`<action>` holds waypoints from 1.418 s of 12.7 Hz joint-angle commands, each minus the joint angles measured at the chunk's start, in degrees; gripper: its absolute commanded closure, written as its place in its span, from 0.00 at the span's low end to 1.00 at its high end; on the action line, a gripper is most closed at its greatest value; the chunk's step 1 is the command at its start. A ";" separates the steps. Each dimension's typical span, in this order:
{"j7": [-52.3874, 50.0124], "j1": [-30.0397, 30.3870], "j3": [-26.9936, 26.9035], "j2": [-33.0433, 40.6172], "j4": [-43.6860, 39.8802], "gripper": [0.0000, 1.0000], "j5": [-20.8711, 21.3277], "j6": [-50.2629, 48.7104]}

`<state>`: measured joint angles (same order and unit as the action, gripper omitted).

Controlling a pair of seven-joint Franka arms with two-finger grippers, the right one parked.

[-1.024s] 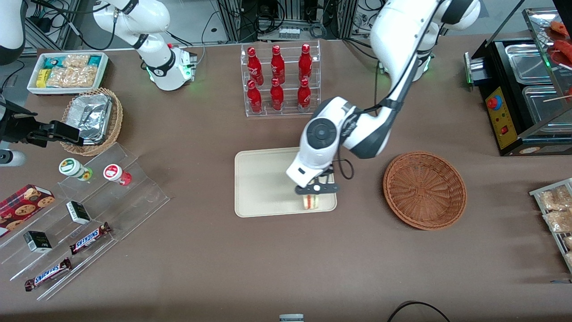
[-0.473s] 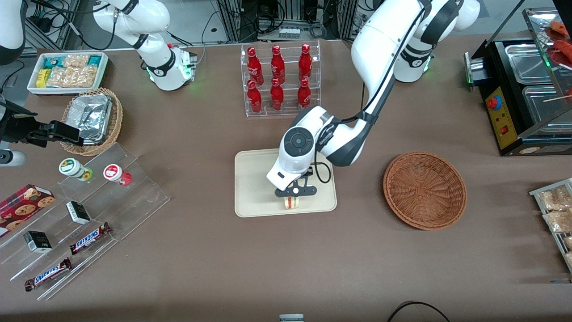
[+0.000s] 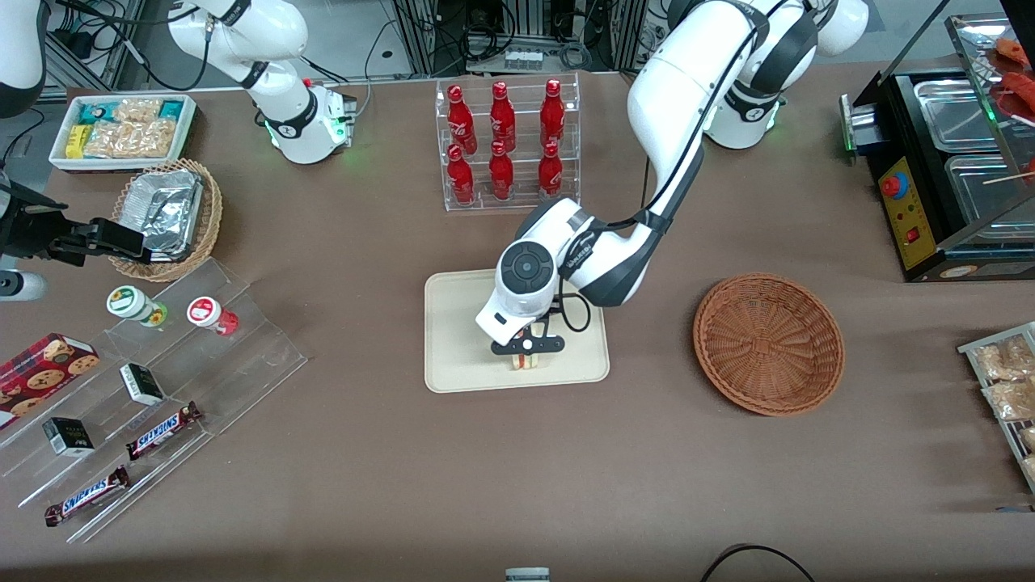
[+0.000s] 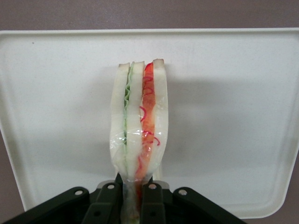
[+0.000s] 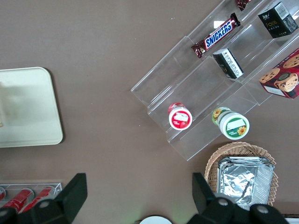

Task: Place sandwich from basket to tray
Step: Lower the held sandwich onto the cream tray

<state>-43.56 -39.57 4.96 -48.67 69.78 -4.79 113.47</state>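
Gripper (image 3: 527, 349): jaws pinching the sandwich (image 4: 138, 135) at its narrow end, hanging over the tray (image 4: 233, 116).

This is a robotics lab dressed up as a snack counter. The brown table (image 3: 340, 453) carries shop goods: red cola bottles (image 3: 501, 137) in a clear rack, Snickers bars (image 3: 162, 430) on acrylic steps (image 3: 242, 339), a box of snack packets (image 3: 121, 129), and a food warmer (image 3: 954, 170) with steel pans. Two white arms are bolted to it, and cable bundles and metal framing (image 3: 501, 32) stand at the table's edge. The working arm's gripper (image 3: 527, 349) hangs over the tray (image 3: 453, 323), pinching a sandwich (image 4: 138, 135).
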 commanded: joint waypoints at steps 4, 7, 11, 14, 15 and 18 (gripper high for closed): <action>-3.36 -0.68 0.57 -1.95 -2.90 1.00 -1.01 -1.24; -4.86 -0.68 0.67 -2.21 -2.90 1.00 -1.01 -0.71; -5.04 -0.86 0.67 -2.65 -2.64 1.00 -0.92 -0.09; -5.13 -0.94 0.66 -3.00 -2.55 0.65 -0.92 -0.09; -5.04 -0.95 0.58 -3.27 -2.55 0.50 -0.92 -0.09; -5.04 -1.56 0.58 -3.18 -2.63 0.00 -0.83 -0.09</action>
<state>-47.83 -39.90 6.04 -50.77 69.41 -4.82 113.66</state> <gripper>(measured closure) 0.467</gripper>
